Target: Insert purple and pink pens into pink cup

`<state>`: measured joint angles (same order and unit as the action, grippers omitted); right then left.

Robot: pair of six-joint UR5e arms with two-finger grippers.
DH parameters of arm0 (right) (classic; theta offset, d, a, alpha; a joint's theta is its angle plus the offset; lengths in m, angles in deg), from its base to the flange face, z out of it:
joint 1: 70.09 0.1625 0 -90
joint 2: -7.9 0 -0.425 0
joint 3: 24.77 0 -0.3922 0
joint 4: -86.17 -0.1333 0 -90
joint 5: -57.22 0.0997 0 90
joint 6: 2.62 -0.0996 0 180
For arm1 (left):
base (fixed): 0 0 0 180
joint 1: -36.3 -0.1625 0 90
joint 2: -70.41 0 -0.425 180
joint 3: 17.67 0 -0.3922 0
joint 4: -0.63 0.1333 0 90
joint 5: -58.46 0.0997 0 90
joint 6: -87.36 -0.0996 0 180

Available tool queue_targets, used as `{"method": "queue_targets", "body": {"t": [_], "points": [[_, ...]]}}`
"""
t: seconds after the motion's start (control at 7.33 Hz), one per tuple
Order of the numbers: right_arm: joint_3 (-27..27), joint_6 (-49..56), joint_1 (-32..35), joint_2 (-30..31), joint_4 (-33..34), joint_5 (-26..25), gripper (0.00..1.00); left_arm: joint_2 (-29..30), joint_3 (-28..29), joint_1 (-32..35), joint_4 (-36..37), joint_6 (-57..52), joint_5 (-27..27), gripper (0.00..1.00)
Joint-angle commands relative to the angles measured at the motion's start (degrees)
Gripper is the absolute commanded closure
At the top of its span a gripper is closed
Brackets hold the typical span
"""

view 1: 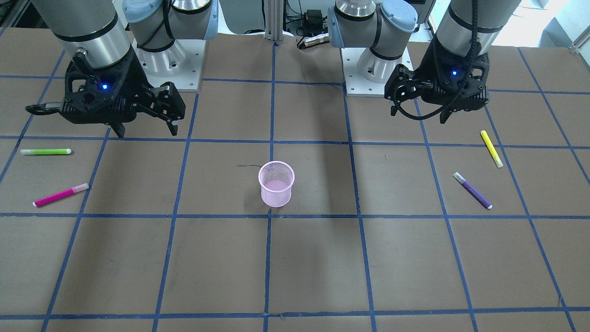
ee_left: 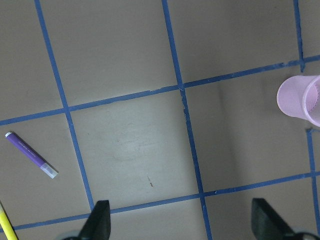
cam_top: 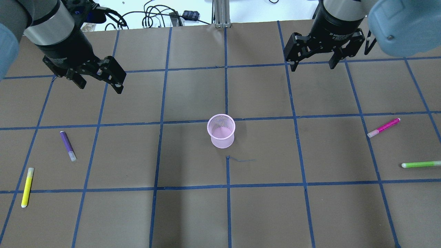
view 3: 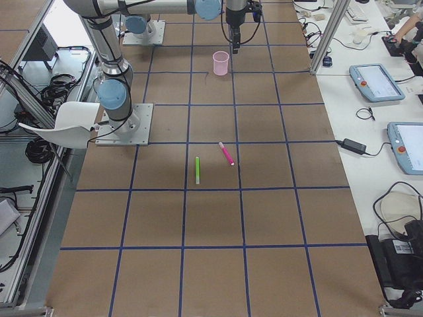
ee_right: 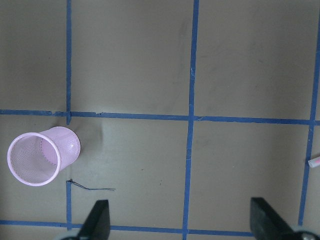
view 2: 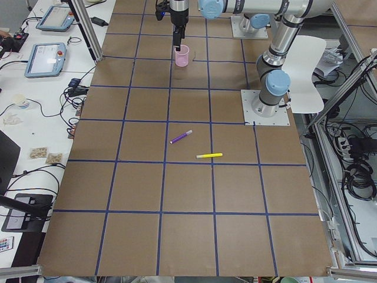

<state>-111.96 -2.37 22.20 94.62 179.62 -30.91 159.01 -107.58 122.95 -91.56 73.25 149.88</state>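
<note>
The brown tabletop [cam_top: 193, 213], gridded with blue tape, is seen spread under both arms. The left arm [cam_top: 51, 31] is held over the tabletop's left side and the right arm [cam_top: 341, 20] over its right side, and both are kept clear of the surface.

The left tool [cam_top: 100, 86] is carried with its 2 fingers spread wide apart, and nothing is gripped between them. The right tool [cam_top: 313, 65] is likewise held wide apart and nothing is clamped in it.

The pink cup [cam_top: 221, 131], a mesh one, is stood upright at the middle of the tabletop, between the 2 tools and well apart from each.

The 4 pens are laid flat on the tabletop, none of them touching another. The purple pen [cam_top: 68, 145] is found on the left side, well apart from the cup, and the yellow pen [cam_top: 27, 187] is placed near it, farther toward the edge. On the right side the pink pen [cam_top: 383, 127] is laid well apart from the cup, and the green pen [cam_top: 421, 164] is set near it.
</note>
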Motion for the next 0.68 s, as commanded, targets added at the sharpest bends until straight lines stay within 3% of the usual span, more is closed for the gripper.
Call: {"method": "queue_targets", "body": {"t": [0.0, 0.41, 0.55], "points": [[0.0, 0.0, 0.0, -0.1, 0.0, 0.0, 0.02, 0.0, -0.1, -0.1, -0.1, 0.0, 0.2, 0.0], [0.0, 1.6, -0.3, -0.2, -0.1, 0.0, 0.02, 0.0, -0.4, 0.0, 0.1, 0.0, 0.0, 0.0], [0.0, 9.1, -1.7, -0.2, -0.1, -0.2, 0.02, -0.1, -0.9, 0.0, 0.1, 0.0, -0.1, 0.0]]}}
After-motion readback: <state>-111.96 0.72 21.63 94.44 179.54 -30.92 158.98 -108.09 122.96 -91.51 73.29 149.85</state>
